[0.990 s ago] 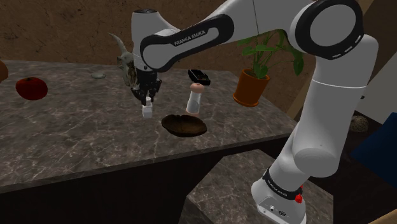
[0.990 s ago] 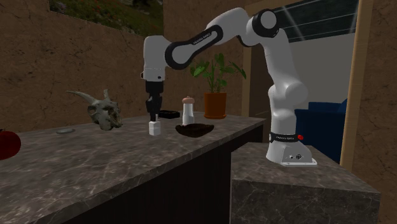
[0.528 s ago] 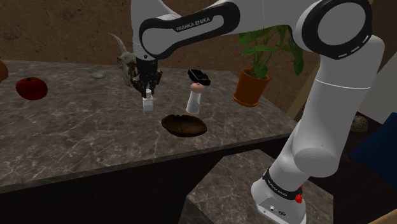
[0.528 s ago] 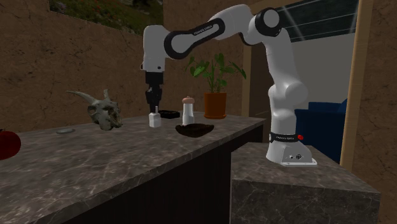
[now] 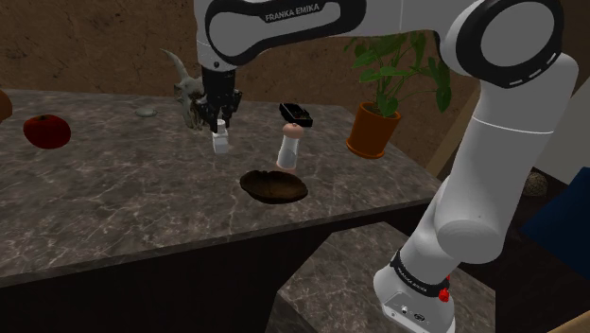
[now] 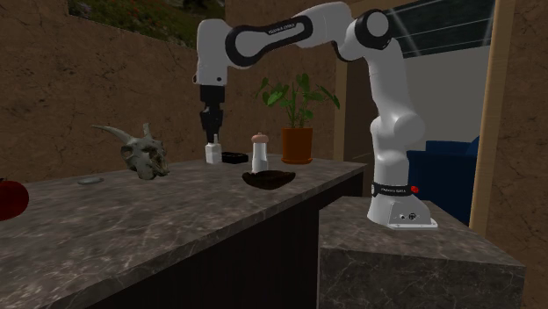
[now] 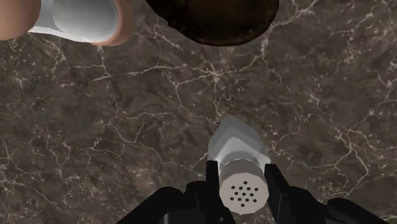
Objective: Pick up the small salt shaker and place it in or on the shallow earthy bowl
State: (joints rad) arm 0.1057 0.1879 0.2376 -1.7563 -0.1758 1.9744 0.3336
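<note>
My black gripper (image 5: 220,129) is shut on the small white salt shaker (image 5: 220,143), which hangs clear above the marble counter (image 5: 113,199). In the second exterior view the salt shaker (image 6: 212,153) dangles from the gripper (image 6: 211,140), to the left of the bowl. From the wrist, both fingers (image 7: 205,188) clasp the shaker's perforated cap (image 7: 242,188). The shallow dark brown bowl (image 5: 274,185) lies on the counter, nearer the stand than the shaker; the bowl (image 7: 213,19) lies ahead of the gripper (image 7: 240,184).
A taller pink-and-white grinder (image 5: 289,147) stands just behind the bowl, with a black dish (image 5: 296,114) beyond it. An animal skull (image 5: 189,95) sits behind the gripper. A potted plant (image 5: 373,128) stands at the counter's end, a red apple (image 5: 47,131) at the far left.
The gripper has lifted the salt shaker off the counter, rising steadily across the frames. The bowl and grinder have stayed put.
</note>
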